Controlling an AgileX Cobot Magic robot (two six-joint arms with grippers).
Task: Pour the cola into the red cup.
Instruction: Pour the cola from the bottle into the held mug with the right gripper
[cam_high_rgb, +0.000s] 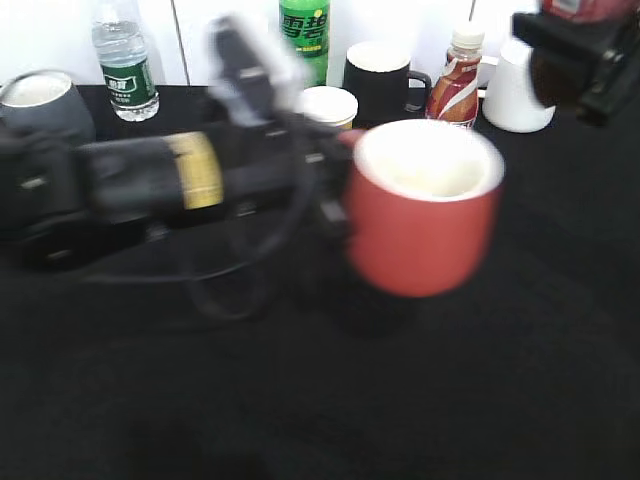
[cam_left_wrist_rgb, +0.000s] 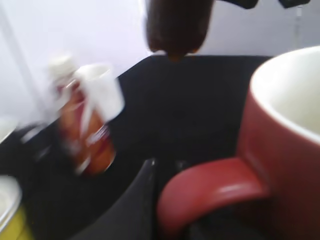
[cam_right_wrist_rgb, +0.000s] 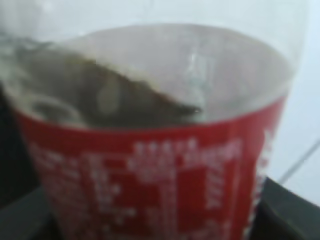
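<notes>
Left pincer (cam_high_rgb: 335, 215) grips the empty red cup (cam_high_rgb: 425, 215)—right pincer (cam_high_rgb: 585, 60) clamps the cola (cam_right_wrist_rgb: 150, 145), part-full.

Bright, even light; white far wall washed out. Left arm (cam_high_rgb: 150, 185) motion-smeared; red cup (cam_high_rgb: 424, 205) soft. Wrist views blurred, cola (cam_right_wrist_rgb: 150, 150) out of focus.

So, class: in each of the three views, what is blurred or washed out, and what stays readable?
Exterior view: left arm smeared, red cup soft, back bottles readable. Left wrist view: Nescafe bottle streaked, cup handle soft. Right wrist view: cola bottle fills the frame, label print unreadable, background washed out.
</notes>
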